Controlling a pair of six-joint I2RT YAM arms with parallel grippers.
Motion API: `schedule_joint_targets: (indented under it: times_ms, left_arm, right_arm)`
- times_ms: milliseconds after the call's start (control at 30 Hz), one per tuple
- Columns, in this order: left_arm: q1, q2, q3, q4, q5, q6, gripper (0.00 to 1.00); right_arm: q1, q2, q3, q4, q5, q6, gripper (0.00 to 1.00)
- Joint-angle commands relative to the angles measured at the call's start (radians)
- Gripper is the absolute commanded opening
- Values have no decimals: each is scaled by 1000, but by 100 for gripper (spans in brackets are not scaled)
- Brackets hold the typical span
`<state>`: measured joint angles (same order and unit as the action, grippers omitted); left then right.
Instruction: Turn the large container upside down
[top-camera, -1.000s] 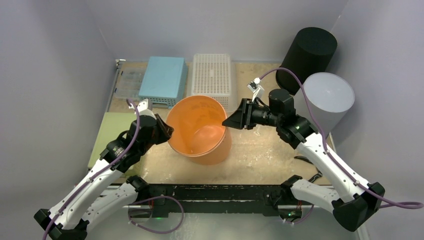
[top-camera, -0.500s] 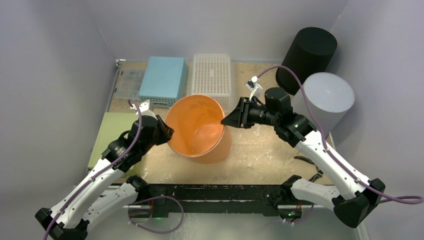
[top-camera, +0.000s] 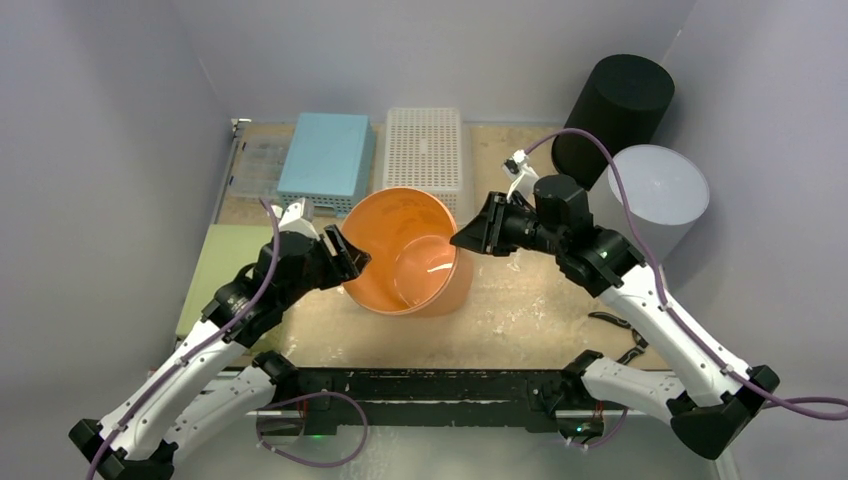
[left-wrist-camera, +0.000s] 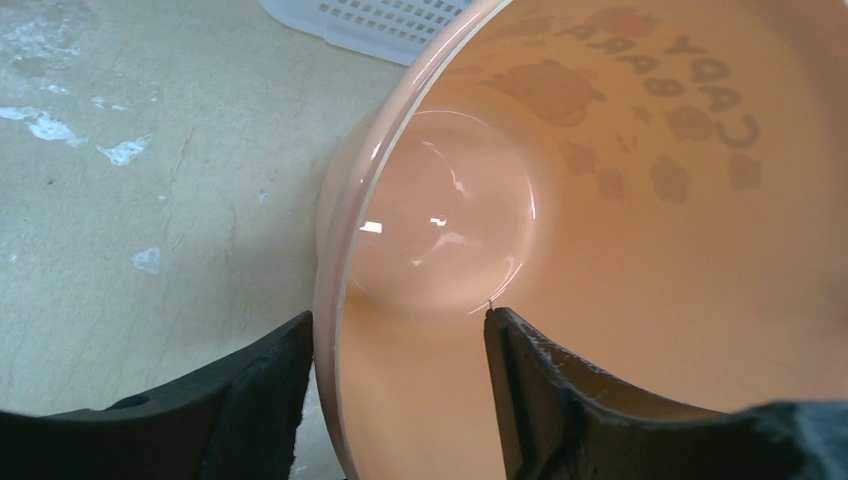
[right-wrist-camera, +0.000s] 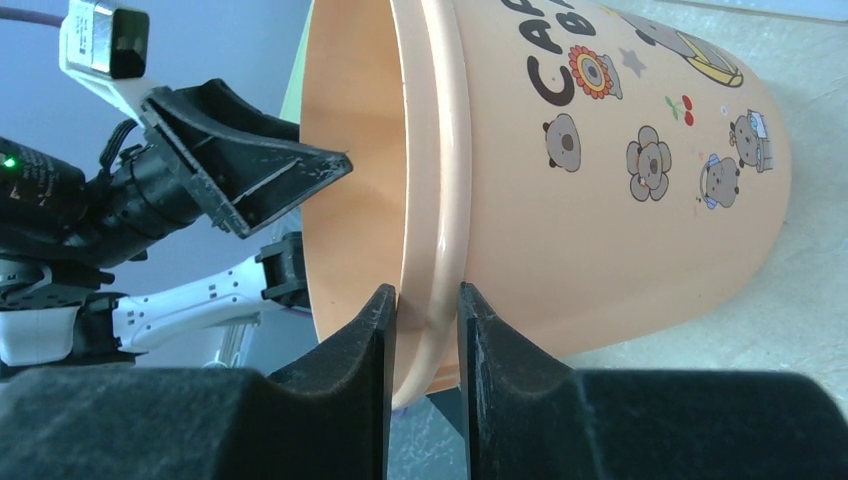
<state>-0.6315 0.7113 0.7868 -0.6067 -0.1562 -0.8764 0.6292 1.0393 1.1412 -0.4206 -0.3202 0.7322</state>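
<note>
The large container (top-camera: 405, 250) is an orange bucket with cartoon prints (right-wrist-camera: 640, 150), standing mouth up in the middle of the table and leaning a little. My left gripper (top-camera: 345, 258) is at its left rim, open: one finger is outside the wall and one inside, with a gap to the rim (left-wrist-camera: 345, 240). My right gripper (top-camera: 462, 240) is at the right rim. In the right wrist view this gripper (right-wrist-camera: 425, 292) is shut on the rim, a finger on each side of the lip.
A blue box (top-camera: 325, 152) and a white perforated basket (top-camera: 424, 150) lie at the back. A black cylinder (top-camera: 615, 100) and a pale grey cylinder (top-camera: 655, 195) stand at the back right, close to the right arm. A green mat (top-camera: 215, 262) lies at the left.
My left gripper has opened off the bucket's left rim. My right gripper has closed on the right rim, and the bucket has shifted slightly to the right.
</note>
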Motion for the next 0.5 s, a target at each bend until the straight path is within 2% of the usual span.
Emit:
schedule_joint_targets:
  times_ms: [0,233,467]
  left_arm:
    - [-6,-29,3,60,35,-2,66]
    - [-5,-48,7,28,13,0,74]
    - [-6,-61,9,-5,-22,0,77]
  right_arm:
    - [4,-34,68,-40,88,-13,2]
    - [4,-57,121,-125,190,-18,0]
    - [5,-55,203,-245,308,-74,0]
